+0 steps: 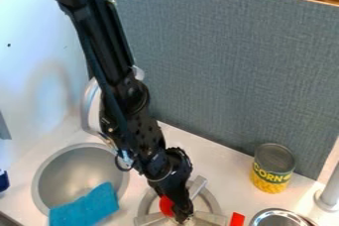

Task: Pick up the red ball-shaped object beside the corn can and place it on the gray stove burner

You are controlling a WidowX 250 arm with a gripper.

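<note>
Right of the blue cloth (84, 207), the small red object (167, 206) lies over the round metal burner (212, 201), close against the hand's (184, 216) left side — whether spread or pinching, I cannot tell; the can (272, 168) stands farther right.

From my camera, I saw my black, jointed robot arm (132, 106) slant down from the upper left toward the bottom centre. Below its black wrist (169, 163), my black two-finger gripper (182, 217) hung low near the bottom edge, pointing downward.
</note>
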